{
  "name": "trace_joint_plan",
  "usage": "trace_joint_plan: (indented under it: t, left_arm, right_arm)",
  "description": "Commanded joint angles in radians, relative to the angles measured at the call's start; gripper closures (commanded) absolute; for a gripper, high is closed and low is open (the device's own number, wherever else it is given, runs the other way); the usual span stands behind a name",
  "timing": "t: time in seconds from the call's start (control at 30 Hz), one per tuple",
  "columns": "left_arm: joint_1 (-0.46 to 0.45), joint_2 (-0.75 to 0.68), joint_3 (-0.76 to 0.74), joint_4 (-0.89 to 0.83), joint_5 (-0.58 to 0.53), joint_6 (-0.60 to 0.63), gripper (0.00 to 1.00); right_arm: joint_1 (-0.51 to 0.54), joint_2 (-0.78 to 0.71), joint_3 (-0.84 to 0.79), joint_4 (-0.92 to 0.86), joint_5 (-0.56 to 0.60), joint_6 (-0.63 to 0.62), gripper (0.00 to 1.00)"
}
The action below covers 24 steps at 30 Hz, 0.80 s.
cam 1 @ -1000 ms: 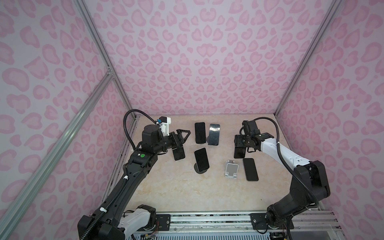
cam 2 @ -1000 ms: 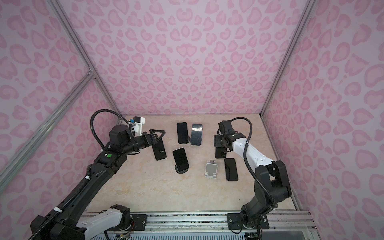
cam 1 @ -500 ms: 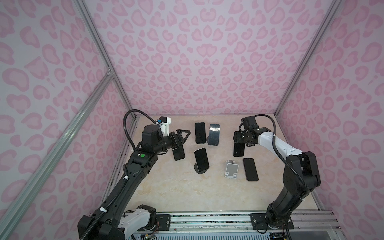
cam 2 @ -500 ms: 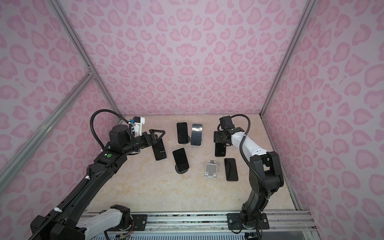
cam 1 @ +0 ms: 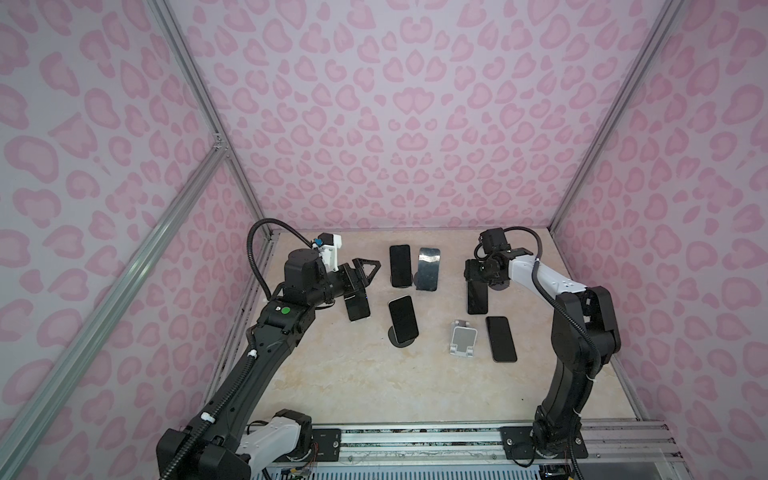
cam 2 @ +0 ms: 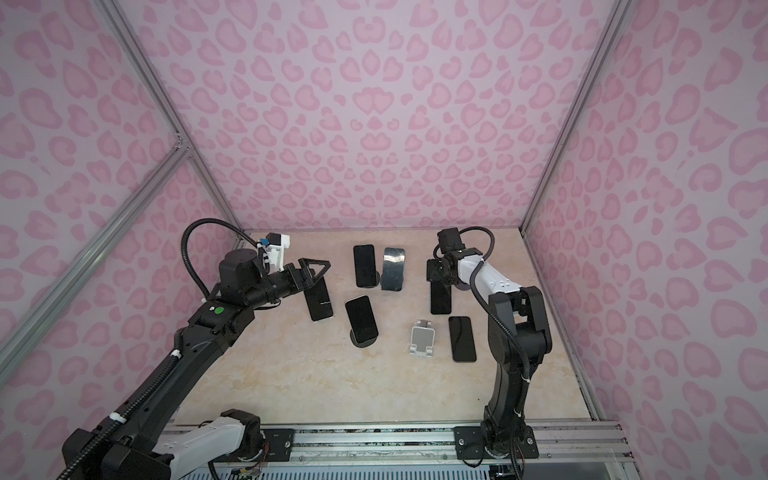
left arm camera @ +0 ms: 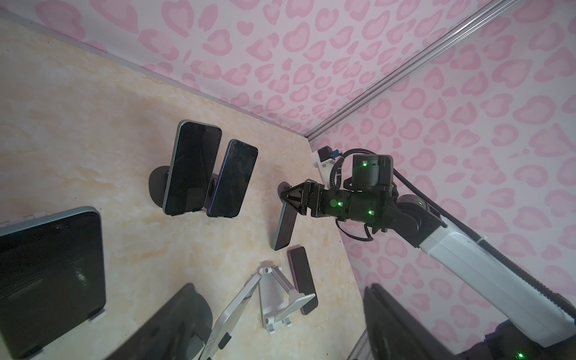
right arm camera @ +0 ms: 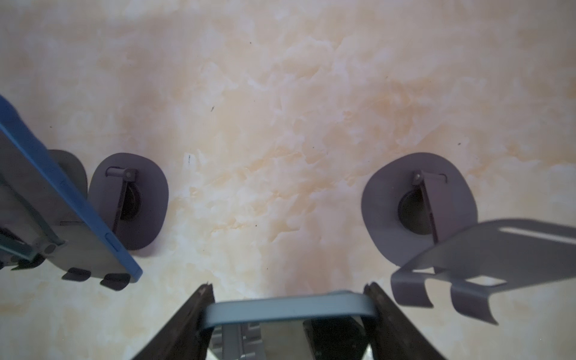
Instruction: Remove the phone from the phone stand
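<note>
Over the marbled desk (cam 1: 353,386), my right end effector (right arm camera: 289,296) is clamped on the phone (left arm camera: 284,226), already clear of its dark stand (right arm camera: 417,202) but not yet laid down; my left end effector (cam 1: 360,275) is apart, empty.

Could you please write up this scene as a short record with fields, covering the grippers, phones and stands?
left gripper: open, holding nothing
right gripper: shut on held phone, at its top end
held phone: hanging, off the round stand
round stand: empty, beside right gripper
white stand: empty, mid-table
flat phone: on table, beside white stand
on stands: back phones, centre phone
left phone: under left gripper, not gripped
</note>
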Motion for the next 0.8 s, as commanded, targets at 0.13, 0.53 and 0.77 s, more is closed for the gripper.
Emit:
trace_joint_plan:
  t: [0.13,0.53,0.77]
  left_arm:
    - [0.004,0.005,0.010,0.027,0.009,0.000,0.13]
    - [0.006,0.011,0.009,0.030,0.017,-0.004,0.13]
    - [0.006,0.026,0.007,0.037,0.025,-0.013,0.13]
  right_arm:
    - [0.001,0.103,0.082,-0.020,-0.003,-0.013,0.58]
    - [0.010,0.240,0.170,-0.034,0.002,0.010,0.50]
    - [0.015,0.252,0.152,-0.018,0.033,0.026,0.42]
